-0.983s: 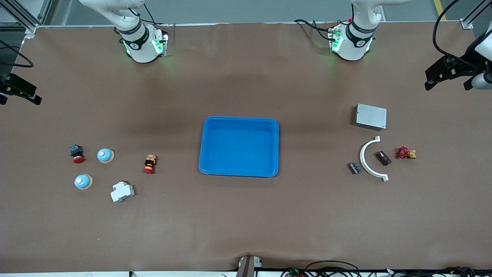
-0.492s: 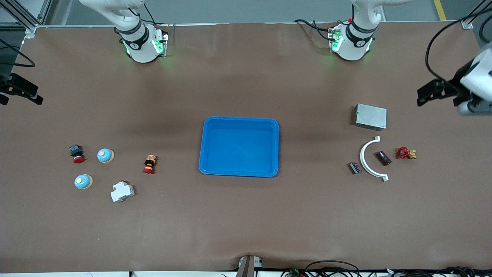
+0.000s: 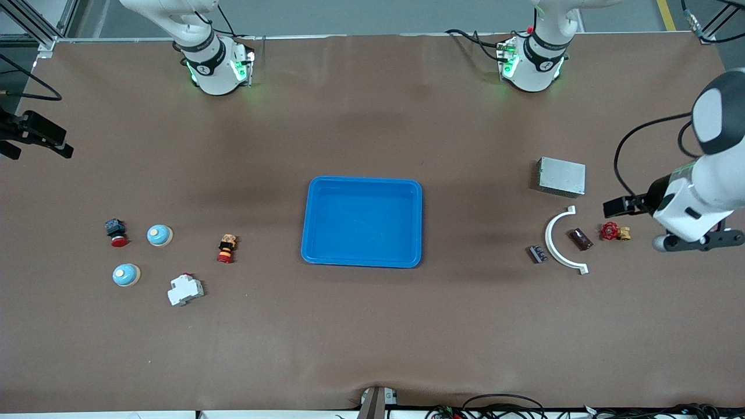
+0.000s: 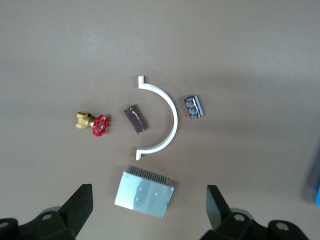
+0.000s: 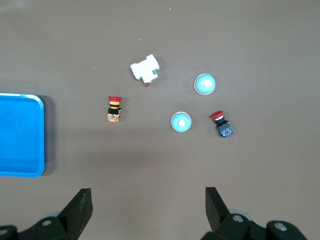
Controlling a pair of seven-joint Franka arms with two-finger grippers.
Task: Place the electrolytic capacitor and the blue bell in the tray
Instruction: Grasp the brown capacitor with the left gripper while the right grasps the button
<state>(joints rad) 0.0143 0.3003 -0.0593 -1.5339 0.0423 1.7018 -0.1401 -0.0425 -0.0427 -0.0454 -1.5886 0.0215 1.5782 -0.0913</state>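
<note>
The blue tray [image 3: 362,259] lies mid-table and is empty; its edge shows in the right wrist view [image 5: 20,172]. Two blue bells [image 3: 159,235] [image 3: 126,274] sit toward the right arm's end, also in the right wrist view [image 5: 181,122] [image 5: 204,84]. The brown cylindrical capacitor [image 3: 580,239] [image 4: 135,119] lies inside a white arc toward the left arm's end. My left gripper [image 3: 612,206] [image 4: 147,210] is open and empty, high over that group of parts. My right gripper [image 3: 35,145] [image 5: 147,210] is open and empty, high over the table's edge.
By the capacitor lie a white arc [image 3: 561,241], a red-handled valve [image 3: 611,231], a small dark ribbed part [image 3: 537,254] and a metal box [image 3: 561,176]. By the bells lie a red push button [image 3: 116,231], an orange-red button [image 3: 226,248] and a white breaker [image 3: 185,290].
My left arm has swung in from the table's end and come over the parts by the red valve. My right gripper has shifted slightly at the table's edge. The parts have not moved.
</note>
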